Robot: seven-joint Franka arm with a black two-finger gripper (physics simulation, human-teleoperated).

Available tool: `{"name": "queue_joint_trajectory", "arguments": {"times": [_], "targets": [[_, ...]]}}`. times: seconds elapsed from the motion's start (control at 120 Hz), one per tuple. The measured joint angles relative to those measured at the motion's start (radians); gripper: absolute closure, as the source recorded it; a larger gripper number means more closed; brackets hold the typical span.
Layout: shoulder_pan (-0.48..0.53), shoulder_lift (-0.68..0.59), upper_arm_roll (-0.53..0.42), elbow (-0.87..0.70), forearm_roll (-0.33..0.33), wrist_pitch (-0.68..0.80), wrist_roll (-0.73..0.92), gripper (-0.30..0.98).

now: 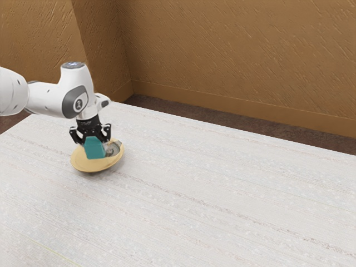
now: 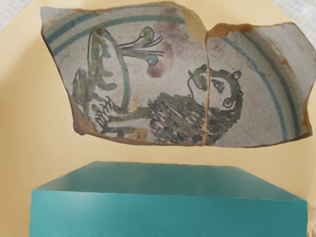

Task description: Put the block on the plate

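Currently, your black two-finger gripper snug around the smooth teal block, above the round tan plate, "1"-like mark on your white arm.

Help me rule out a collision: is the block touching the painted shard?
Apart. In the wrist view, a strip of the tan plate shows between the block and the painted shard.
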Motion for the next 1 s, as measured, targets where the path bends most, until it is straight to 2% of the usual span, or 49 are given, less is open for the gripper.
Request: {"name": "queue_joint_trajectory", "arguments": {"times": [0.2, 0.333, 0.433, 0.567, 0.6, 0.692, 0.75, 0.867, 1.0], "targets": [[0.024, 0.048, 0.000, 0.019, 0.012, 0.016, -0.005, 0.29], [0.026, 0.041, -0.001, 0.019, 0.009, 0.019, -0.003, 0.20], [0.028, -0.004, -0.003, 0.007, 0.008, 0.018, 0.000, 0.12], [0.019, -0.140, -0.011, -0.091, 0.005, 0.013, 0.002, 0.07], [0.000, -0.186, -0.004, -0.132, 0.004, 0.010, 0.003, 0.06], [-0.188, -0.283, 0.128, -0.166, -0.003, -0.056, 0.010, 0.04], [-0.259, -0.307, 0.160, -0.148, -0.015, -0.107, 0.027, 0.03], [-0.323, -0.306, 0.162, -0.040, -0.048, -0.215, 0.101, 0.02], [-0.318, -0.315, 0.117, 0.011, -0.080, -0.305, 0.222, 0.01]]}}
